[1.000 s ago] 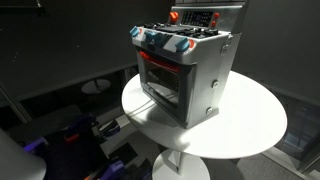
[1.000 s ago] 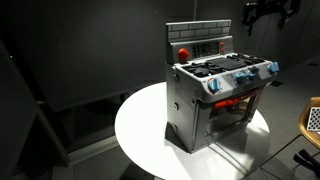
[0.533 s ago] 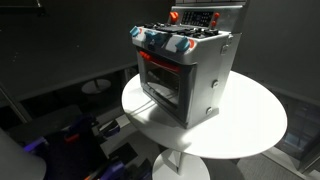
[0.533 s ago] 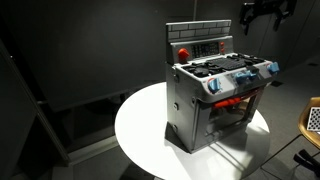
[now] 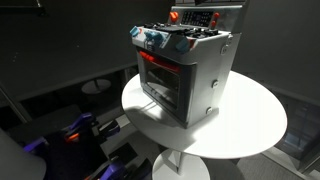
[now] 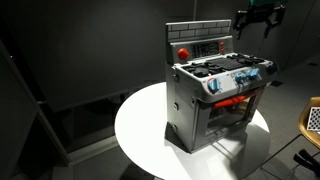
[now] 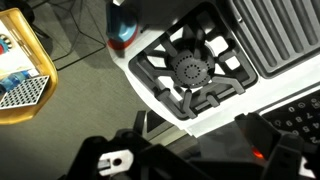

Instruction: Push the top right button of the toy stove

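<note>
The toy stove (image 5: 190, 70) is a boxy silver-grey oven with a dark window, a red handle and blue-and-red knobs. It stands on a round white table (image 5: 250, 125) and shows in both exterior views (image 6: 215, 95). Its raised back panel (image 6: 200, 45) carries small red buttons. My gripper (image 6: 255, 20) hangs in the air above and just beyond the stove's back right corner, touching nothing. In the wrist view the gripper (image 7: 197, 122) comes in from the bottom with its dark fingers apart and empty, above a black burner grate (image 7: 190, 65) and a knob (image 7: 123, 30).
A yellow chair (image 7: 20, 70) with small items on its seat stands beside the table, also at an exterior view's edge (image 6: 312, 120). Cables and blue-lit gear (image 5: 80, 135) lie on the dark floor. The room's walls are dark.
My gripper has moved a little left and down towards the stove's back panel. The stove has not moved.
</note>
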You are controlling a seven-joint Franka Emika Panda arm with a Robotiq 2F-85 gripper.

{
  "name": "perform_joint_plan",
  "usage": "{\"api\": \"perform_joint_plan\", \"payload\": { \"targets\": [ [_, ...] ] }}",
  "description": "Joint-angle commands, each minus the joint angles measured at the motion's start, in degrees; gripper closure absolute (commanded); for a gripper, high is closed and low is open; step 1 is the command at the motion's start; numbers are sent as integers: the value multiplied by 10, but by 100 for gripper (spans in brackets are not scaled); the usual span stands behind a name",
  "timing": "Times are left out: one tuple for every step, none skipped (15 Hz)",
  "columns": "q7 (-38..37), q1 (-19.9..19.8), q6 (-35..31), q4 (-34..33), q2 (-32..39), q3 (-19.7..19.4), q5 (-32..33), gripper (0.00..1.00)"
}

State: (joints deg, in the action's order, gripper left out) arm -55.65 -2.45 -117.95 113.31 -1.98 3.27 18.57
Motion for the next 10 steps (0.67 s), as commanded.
{"api": "perform_joint_plan", "payload": {
  "targets": [
    [-16,5,-16,-29,36,-15,-3,0],
    [-19,5,-22,-34,45,-19,-3,0],
    [-16,6,-22,-42,55,-22,-6,0],
    [-18,7,-25,-48,64,-25,-7,0],
    [-19,8,-25,-56,74,-28,-8,0],
    [-19,9,-25,-65,83,-30,-9,0],
    [-19,10,-26,-73,91,-32,-11,0],
    [-20,12,-25,-84,101,-34,-13,0],
    [-20,13,-26,-94,109,-36,-14,0],
    [-20,15,-26,-104,116,-38,-16,0]
  ]
}}
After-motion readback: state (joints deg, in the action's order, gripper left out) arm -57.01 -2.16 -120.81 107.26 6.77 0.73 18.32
